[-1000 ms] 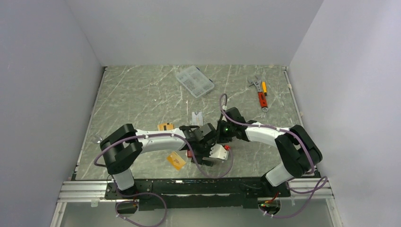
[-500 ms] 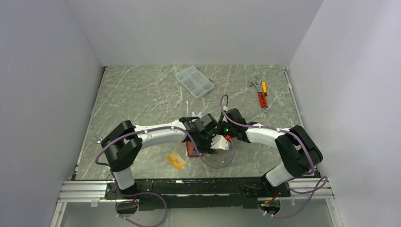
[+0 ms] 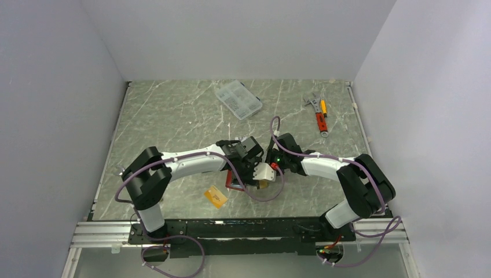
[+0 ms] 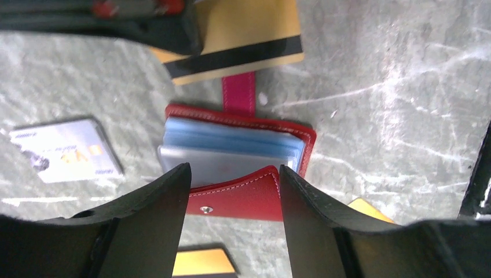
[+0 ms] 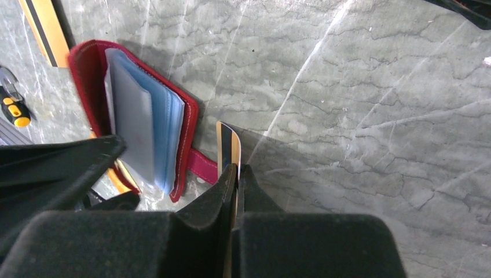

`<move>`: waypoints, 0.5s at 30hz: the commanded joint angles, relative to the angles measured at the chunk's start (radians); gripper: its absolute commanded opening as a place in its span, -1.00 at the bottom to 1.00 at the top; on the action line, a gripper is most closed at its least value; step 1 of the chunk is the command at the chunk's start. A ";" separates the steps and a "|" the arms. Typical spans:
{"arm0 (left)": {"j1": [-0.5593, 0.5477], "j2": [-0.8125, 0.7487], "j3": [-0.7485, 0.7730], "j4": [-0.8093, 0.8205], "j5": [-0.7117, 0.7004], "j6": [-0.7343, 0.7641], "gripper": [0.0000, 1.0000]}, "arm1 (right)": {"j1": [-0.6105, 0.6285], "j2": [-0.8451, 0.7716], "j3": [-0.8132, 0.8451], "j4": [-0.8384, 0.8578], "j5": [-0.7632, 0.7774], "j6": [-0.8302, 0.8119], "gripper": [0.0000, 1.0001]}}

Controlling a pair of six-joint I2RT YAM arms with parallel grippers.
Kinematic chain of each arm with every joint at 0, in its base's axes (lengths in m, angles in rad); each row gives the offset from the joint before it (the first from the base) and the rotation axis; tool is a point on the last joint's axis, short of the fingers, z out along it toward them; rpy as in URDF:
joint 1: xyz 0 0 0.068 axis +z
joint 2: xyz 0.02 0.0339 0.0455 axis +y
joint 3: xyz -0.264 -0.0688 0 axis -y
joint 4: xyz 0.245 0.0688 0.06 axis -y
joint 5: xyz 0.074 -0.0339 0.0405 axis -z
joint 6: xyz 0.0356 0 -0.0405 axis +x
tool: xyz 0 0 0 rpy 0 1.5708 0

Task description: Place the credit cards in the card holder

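Near the middle of the table, between my two wrists, the card holder [image 4: 240,202] lies open, its light blue sleeves [image 4: 231,138] fanned and its pink snap tab [image 4: 238,92] pointing toward my right side; my left gripper [image 4: 233,180] straddles the red front flap, fingers spread with the flap spanning the gap from one pad to the other; I cannot tell whether that is a firm hold or only a bracket around it; my right gripper [image 5: 237,171] is pressed together on the orange-gold card with the black stripe [image 5: 228,145], held on edge, its long axis running straight out from the fingertips; seen from the right wrist, the holder sits just beside the card, to the left, with the snap tab between them; the sleeves' free edges face the card; the right arm carries the card, so the insertion falls to it, I judge; the card has to travel sideways over the tab and line its edge up with one sleeve mouth; a silver-grey card [image 4: 63,152] and another orange card [image 3: 215,197] lie loose on the table nearby, apart from the holder.
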 commanded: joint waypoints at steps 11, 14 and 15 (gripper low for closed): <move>0.096 -0.203 -0.087 -0.039 -0.116 -0.040 0.21 | 0.005 0.041 -0.069 -0.106 0.143 -0.041 -1.00; 0.120 -0.188 -0.094 -0.030 -0.146 -0.051 0.20 | 0.005 0.032 -0.072 -0.110 0.145 -0.042 -1.00; 0.130 -0.183 -0.097 -0.026 -0.148 -0.056 0.20 | 0.005 0.028 -0.073 -0.111 0.147 -0.042 -1.00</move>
